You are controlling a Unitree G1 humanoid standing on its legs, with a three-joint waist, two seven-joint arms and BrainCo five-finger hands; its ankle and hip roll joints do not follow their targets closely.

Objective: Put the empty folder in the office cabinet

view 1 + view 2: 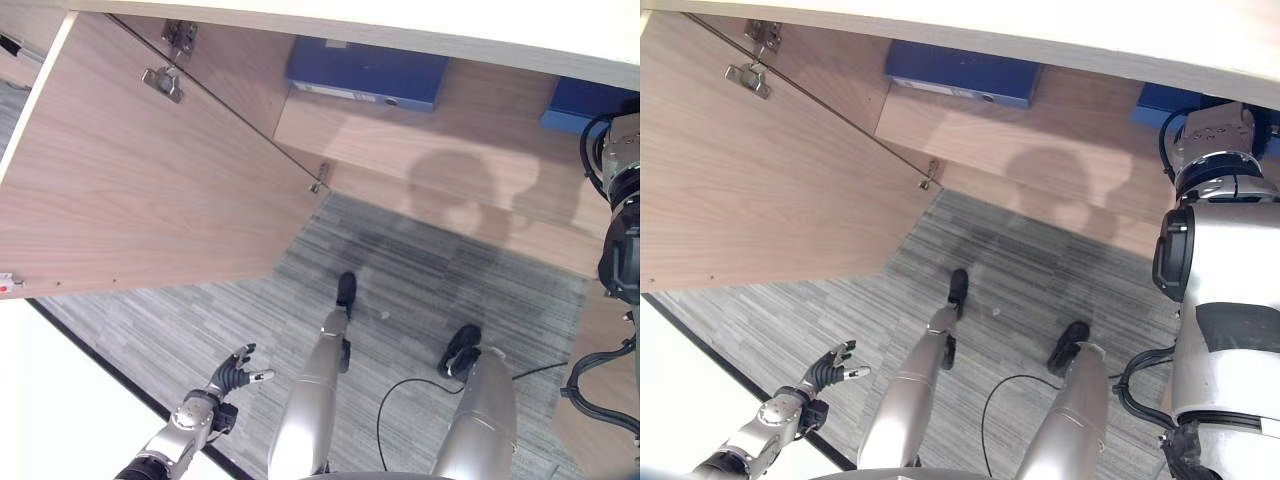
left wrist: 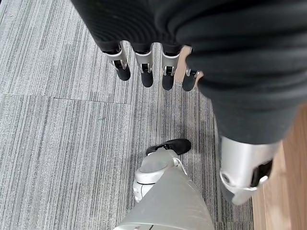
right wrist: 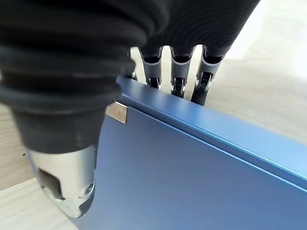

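Note:
My right hand (image 3: 178, 82) is open around a blue folder (image 3: 192, 177): the fingers (image 3: 206, 84) reach over its top edge and the thumb (image 3: 64, 191) is spread in front of its near face. This folder (image 1: 575, 100) sits at the right end of the cabinet's wooden shelf (image 1: 460, 140), partly hidden behind my right wrist (image 1: 1215, 140). My left hand (image 1: 236, 376) hangs low at the lower left above the carpet, its fingers (image 2: 144, 72) relaxed, apart and empty.
A second blue folder (image 1: 367, 73) lies flat further left on the shelf. The cabinet's wooden door (image 1: 130, 170) stands swung open at the left, with its hinges (image 1: 163, 82) showing. Grey striped carpet (image 1: 200, 320) lies below, and a white panel (image 1: 40, 400) is at lower left.

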